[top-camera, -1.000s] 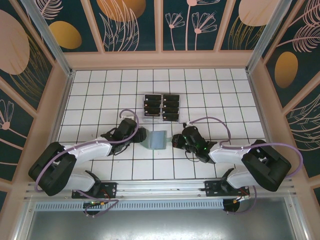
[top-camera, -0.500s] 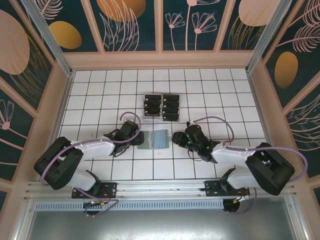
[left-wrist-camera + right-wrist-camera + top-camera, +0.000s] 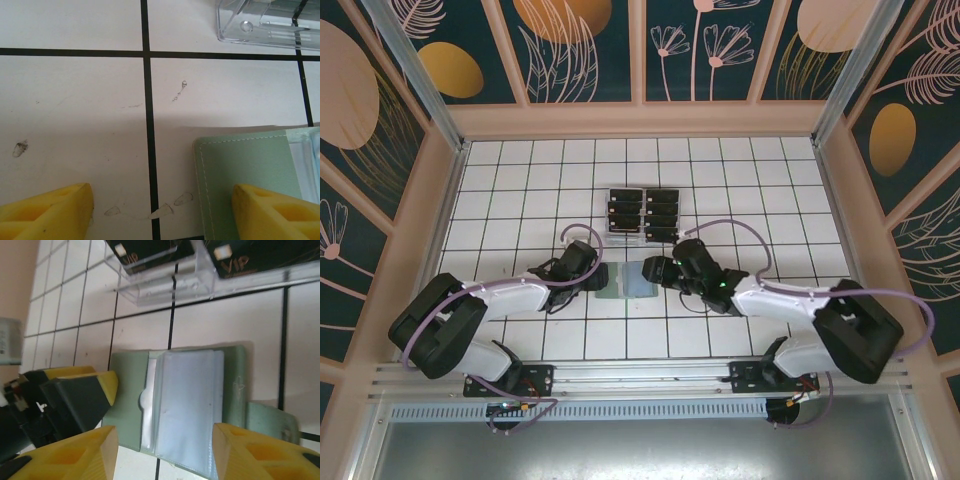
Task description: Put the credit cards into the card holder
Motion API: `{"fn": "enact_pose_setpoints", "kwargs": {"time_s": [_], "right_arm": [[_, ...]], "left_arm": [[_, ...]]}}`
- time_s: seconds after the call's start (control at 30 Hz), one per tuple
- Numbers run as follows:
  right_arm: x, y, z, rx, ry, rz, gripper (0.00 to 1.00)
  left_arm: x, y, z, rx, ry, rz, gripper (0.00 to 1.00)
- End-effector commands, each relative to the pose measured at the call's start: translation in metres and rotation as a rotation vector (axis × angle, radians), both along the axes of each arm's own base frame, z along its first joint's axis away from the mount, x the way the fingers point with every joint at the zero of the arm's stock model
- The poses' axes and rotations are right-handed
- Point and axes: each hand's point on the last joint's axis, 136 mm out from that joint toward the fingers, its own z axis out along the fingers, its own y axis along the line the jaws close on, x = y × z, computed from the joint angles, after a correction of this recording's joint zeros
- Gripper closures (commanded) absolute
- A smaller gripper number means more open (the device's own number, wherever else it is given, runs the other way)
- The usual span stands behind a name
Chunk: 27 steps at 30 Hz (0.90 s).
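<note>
1. The left end effector (image 3: 162, 200) sits low at the holder's left edge. Its yellow fingers are spread wide and grasp nothing, just as a second ago. One finger hangs over the holder's green corner, though I cannot tell whether it touches.
2. The card holder (image 3: 628, 280) looked tipped up at an angle between the two arms a second ago. Now it lies flat on the worktop (image 3: 520, 200), opened out, with its clear sleeve facing up. It sits between the two end effectors and near the rack (image 3: 165, 285).
3. The right end effector (image 3: 164, 440) was clenched a second ago, off to the holder's right. Since then it has released and slid left, and it now hovers over the holder with its fingers parted and nothing between them.
4. The cards (image 3: 643, 213) sit in the clear rack beyond the holder, black faces up. I see none in the holder's sleeve.
5. To my eye the holder has just been laid open and let go, so the preparing step looks done. No card is loaded yet. The empty right end effector seems best placed to fetch one from the rack.
</note>
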Motion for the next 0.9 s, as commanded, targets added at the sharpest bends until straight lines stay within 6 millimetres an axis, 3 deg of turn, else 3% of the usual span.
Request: {"fn": "enact_pose_setpoints", "kwargs": {"time_s": [0.0,0.37,0.87], "right_arm": [[0.003,0.021,0.003,0.015,-0.017,0.06,0.51],[0.007,0.025,-0.03,-0.02,0.03,0.054,0.53],[0.007,0.026,-0.05,-0.034,0.071,0.057,0.52]], "left_arm": [[-0.001,0.0,-0.006,0.013,0.001,-0.017,0.26],[0.0,-0.003,-0.008,0.013,0.003,-0.024,0.27],[0.0,-0.005,-0.013,0.006,0.006,-0.034,0.27]]}}
